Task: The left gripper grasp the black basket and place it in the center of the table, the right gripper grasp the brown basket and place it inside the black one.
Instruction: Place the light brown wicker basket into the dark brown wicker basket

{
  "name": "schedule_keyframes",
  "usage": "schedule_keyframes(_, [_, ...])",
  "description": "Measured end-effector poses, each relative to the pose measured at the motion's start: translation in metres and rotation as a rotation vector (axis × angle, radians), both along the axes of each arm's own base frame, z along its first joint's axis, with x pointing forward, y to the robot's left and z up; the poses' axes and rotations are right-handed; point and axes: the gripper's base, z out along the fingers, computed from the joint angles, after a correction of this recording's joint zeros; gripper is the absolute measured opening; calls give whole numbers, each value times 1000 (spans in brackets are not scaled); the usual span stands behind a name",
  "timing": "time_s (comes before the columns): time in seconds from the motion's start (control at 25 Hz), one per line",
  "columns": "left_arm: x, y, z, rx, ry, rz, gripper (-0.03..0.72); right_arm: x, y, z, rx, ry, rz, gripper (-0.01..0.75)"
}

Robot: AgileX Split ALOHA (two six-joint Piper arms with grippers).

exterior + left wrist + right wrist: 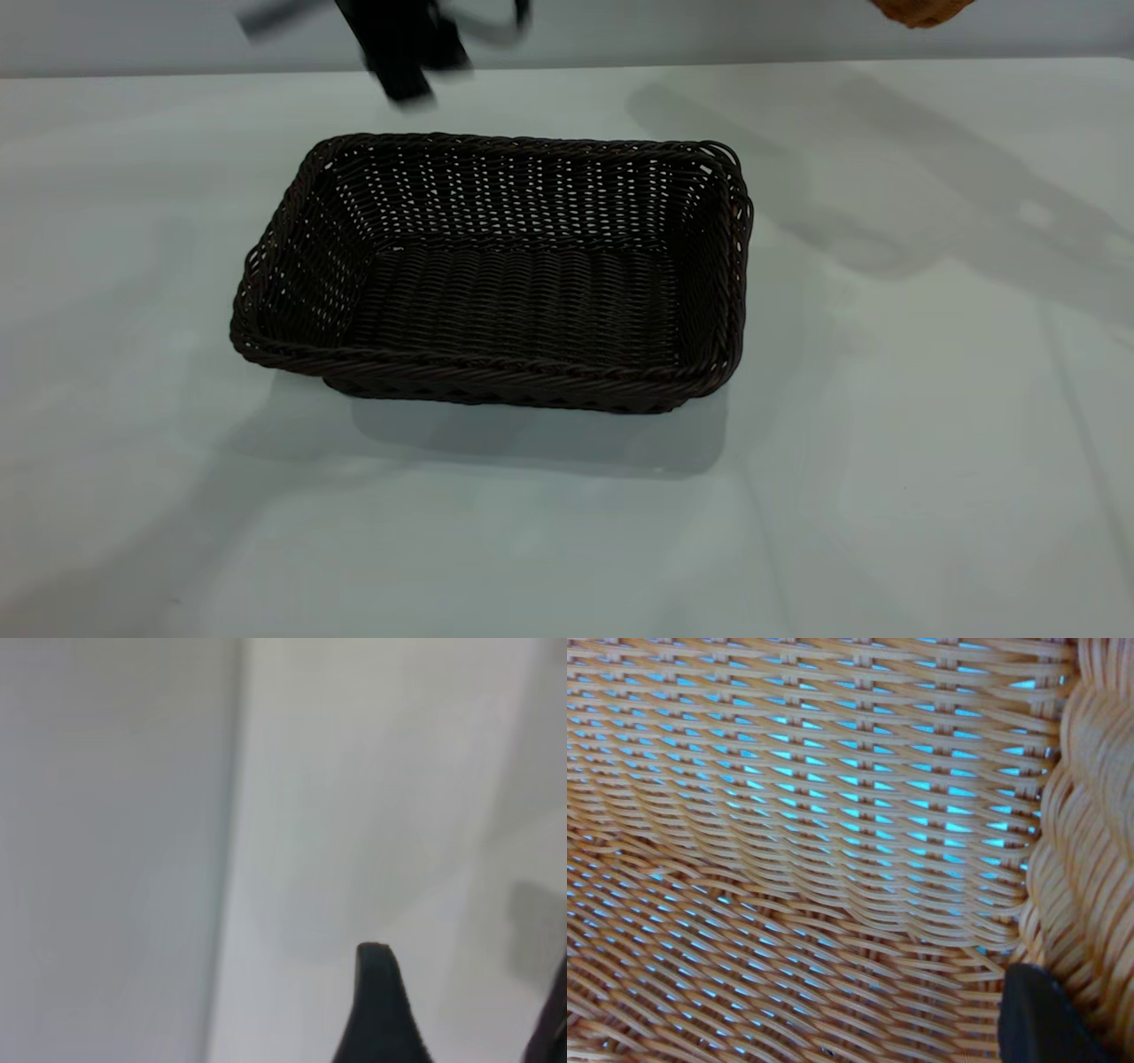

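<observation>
Left gripper (403,53) parted, empty, above table (886,443); right finger (1045,1019) against brown basket (815,859) rim, grip unclear

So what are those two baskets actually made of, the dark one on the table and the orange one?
The black basket looks like woven wicker or a plastic imitation: thin dark strands with a slight sheen, gaps in the walls and a braided rim. The brown basket has the same weave in smooth orange-tan strands, with light showing through the gaps and a thick braided edge. Natural or synthetic, I can't tell. The table is a plain, smooth pale surface.
</observation>
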Motion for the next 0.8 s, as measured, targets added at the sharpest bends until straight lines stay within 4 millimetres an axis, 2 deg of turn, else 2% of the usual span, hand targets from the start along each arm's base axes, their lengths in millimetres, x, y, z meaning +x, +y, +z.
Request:
schedule_keyframes(0.12, [-5,15,47,-20,-65,73,466,-2,16,-2,-25,22,73,67])
schedule_keyframes(0.4, [-24,64,140,-122,-221,242,466,-21,87,-13,-80,116,440,67])
schedule_keyframes(0.52, [-38,85,170,-157,-263,328,466,-31,123,-15,-120,124,581,67])
schedule_keyframes(0.64, [-51,99,190,-163,-289,386,466,-40,158,-21,-163,131,704,67])
schedule_keyframes(0.8, [-62,107,204,-169,-309,418,466,-48,183,-46,-186,179,787,68])
